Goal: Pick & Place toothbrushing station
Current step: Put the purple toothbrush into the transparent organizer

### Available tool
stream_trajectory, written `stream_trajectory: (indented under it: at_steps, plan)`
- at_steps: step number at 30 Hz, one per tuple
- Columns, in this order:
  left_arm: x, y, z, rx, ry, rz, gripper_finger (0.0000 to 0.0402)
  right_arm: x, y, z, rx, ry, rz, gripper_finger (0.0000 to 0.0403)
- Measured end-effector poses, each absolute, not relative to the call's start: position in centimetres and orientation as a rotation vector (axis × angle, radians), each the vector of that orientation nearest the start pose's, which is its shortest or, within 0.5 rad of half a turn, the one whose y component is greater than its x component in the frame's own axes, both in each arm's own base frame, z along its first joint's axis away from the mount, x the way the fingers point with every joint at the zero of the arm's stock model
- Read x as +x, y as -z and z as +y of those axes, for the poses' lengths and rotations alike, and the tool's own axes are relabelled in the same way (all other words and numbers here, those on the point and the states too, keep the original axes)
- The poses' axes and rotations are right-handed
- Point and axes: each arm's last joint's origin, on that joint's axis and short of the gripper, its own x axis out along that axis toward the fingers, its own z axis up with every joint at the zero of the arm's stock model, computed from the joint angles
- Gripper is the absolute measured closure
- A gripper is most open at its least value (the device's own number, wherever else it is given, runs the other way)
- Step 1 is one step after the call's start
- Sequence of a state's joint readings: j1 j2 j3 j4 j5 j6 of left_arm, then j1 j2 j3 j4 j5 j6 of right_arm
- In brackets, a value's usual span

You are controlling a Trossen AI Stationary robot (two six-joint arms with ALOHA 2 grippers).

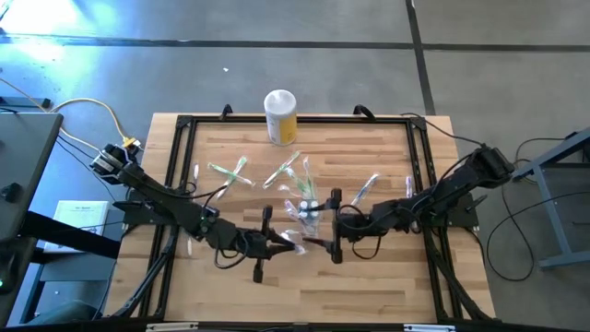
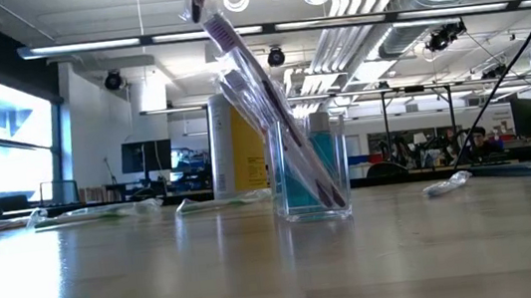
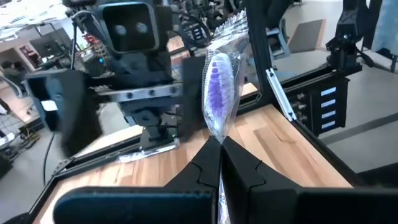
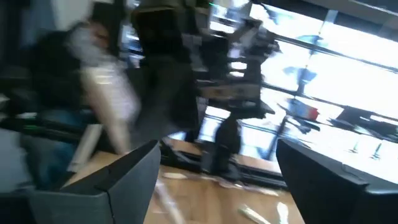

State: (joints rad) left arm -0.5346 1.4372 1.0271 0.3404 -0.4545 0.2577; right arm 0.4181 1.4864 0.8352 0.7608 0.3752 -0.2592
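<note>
From above, my left gripper [image 1: 284, 243] sits near the front middle of the table [image 1: 369, 286], fingers pinched on a wrapped toothbrush [image 1: 295, 242] whose far end points toward the clear cup [image 1: 309, 214]. My right gripper [image 1: 334, 238] is just on the other side of that cup, jaws spread wide with nothing between them. The cup stands between my 2 grippers with several toothbrushes in it. More loose toothbrushes [image 1: 230, 171] lie scattered across the back half of the table, and a white-lidded yellow canister [image 1: 281, 116] stands at the back edge.

At table level, the cup [image 2: 310, 169] stands upright in the middle, with wrapped toothbrushes [image 2: 257, 90] leaning out of it to one side. The canister [image 2: 235, 144] shows behind it, and loose toothbrushes [image 2: 102, 214] lie flat on either side.

In my left wrist view, my 2 fingers [image 3: 239, 165] are closed tight on the wrapped toothbrush [image 3: 219, 93], its purple bristles rising above them.

In my right wrist view, my fingers [image 4: 134, 168] stand far apart and hold nothing.
</note>
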Motion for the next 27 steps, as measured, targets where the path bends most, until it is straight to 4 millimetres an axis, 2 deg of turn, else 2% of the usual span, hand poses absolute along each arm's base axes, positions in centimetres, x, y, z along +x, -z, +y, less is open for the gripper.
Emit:
stream_trajectory:
  at_steps: [5, 13, 17, 22, 27]
  plan:
    - [28.9, -31.6, -15.3, 0.291, 0.076, 0.054, 0.0401, 30.0, -27.8, 12.3, -0.216, -0.15, -0.137, 0.0089]
    - [29.2, -31.6, -14.7, 0.29, 0.051, 0.057, 0.0402, 30.2, -28.5, 11.7, -0.177, -0.157, -0.215, 0.0096]
    - [29.5, -31.5, -14.0, 0.294, 0.029, 0.07, 0.0402, 30.9, -28.9, 11.4, -0.152, -0.231, -0.209, 0.0112]
    - [29.5, -31.4, -14.0, 0.3, 0.027, 0.081, 0.0401, 31.8, -27.8, 11.6, -0.163, -0.222, -0.147, 0.0126]
    - [29.5, -31.3, -14.1, 0.302, 0.031, 0.085, 0.0401, 31.9, -27.7, 11.6, -0.187, -0.22, -0.153, 0.0142]
